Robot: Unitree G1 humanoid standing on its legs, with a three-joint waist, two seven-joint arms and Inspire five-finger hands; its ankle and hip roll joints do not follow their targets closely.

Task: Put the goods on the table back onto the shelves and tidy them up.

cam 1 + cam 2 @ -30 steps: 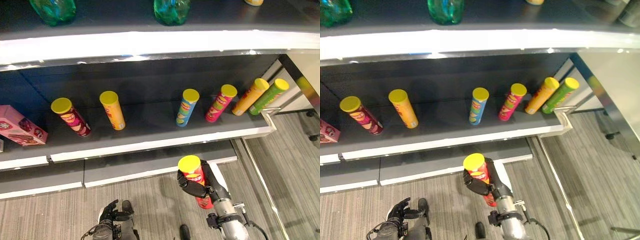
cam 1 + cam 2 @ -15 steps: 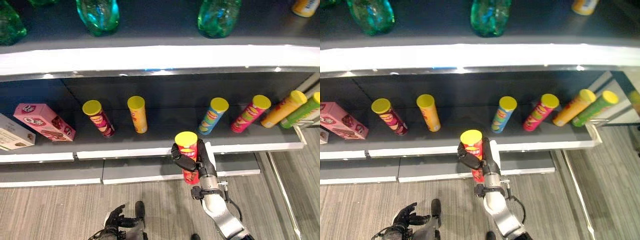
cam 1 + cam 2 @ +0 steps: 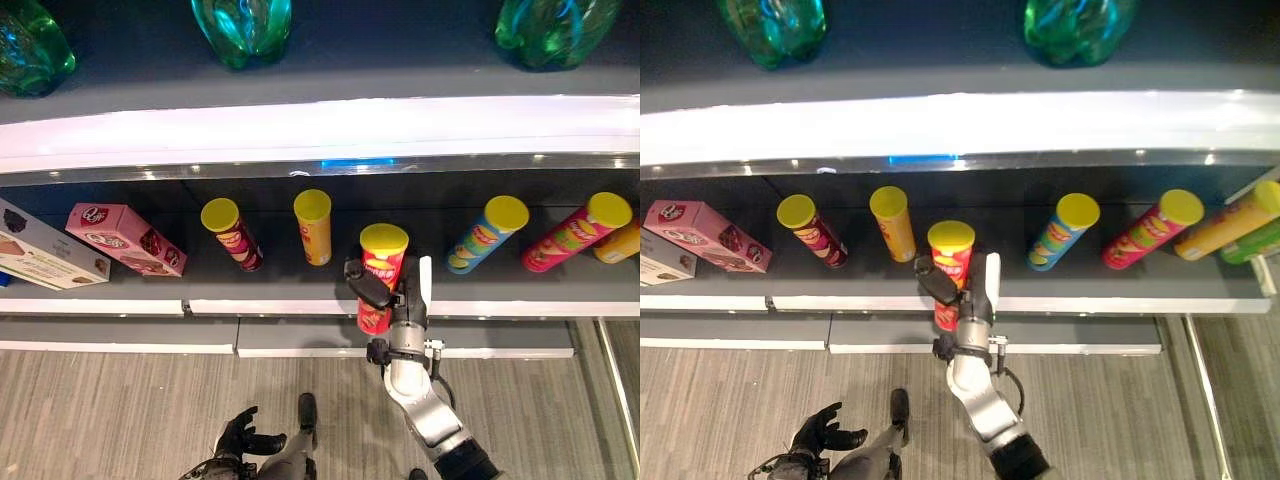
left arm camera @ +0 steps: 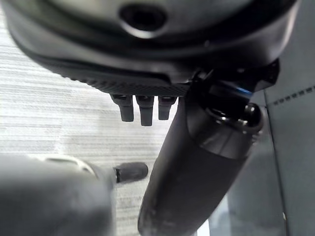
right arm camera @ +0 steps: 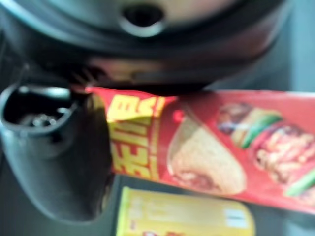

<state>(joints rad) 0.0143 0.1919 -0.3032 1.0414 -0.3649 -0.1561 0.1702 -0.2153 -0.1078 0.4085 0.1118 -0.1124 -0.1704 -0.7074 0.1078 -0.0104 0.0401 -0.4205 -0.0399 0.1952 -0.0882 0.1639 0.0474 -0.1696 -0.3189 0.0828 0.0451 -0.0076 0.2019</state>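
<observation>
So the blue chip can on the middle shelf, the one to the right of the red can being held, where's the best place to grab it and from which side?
Probably round the middle of the blue can, coming from the open shelf front. It stands upright with clear gaps to the held red can and the pink can, so fingers could wrap its round body; the board above blocks its yellow lid.

bright glare on shelf edge [image 3: 320, 125] | dim under shelf | wrist views blurred

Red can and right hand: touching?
Touching. In the left eye view the right hand has thumb and fingers curled round the red can; the right wrist view shows the can against the palm.
</observation>
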